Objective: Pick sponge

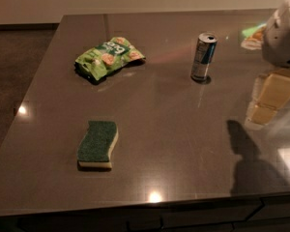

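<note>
The sponge (97,144) lies flat on the dark table (174,144) at the front left, dark green top up over pale yellow foam. My gripper (269,99) hangs at the right edge of the view, tan below a white arm housing (282,33). It is above the table's right side, far to the right of the sponge and not touching it. Its shadow (246,158) falls on the table in front of it.
A crumpled bright green snack bag (108,57) lies at the back left. A blue and silver drink can (203,57) stands upright at the back, between the bag and the gripper. The table's front edge (135,209) is just below the sponge.
</note>
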`<state>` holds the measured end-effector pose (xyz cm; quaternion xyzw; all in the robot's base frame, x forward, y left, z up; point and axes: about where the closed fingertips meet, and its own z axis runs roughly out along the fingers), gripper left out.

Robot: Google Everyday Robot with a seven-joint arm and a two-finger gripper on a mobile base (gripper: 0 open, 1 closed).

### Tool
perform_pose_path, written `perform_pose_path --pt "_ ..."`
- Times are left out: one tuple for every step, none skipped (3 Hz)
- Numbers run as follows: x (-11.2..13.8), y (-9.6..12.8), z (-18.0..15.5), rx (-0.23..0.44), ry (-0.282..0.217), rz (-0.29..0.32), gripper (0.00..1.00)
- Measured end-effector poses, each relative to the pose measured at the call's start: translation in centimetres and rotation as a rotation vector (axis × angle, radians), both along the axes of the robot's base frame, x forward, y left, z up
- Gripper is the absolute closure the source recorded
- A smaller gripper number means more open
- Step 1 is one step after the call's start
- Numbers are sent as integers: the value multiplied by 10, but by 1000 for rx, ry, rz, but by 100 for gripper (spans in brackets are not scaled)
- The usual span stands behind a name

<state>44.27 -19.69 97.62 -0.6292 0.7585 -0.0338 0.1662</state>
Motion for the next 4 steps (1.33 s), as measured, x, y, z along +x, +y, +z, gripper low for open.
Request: perform_pose_path --pt "7 32 -1 7 -23 104 0" --pt "13 68 -5 23 -42 225 0" --pt "22 117 -21 25 -32 386 0" --pt "31 164 -47 -5 26 536 0"
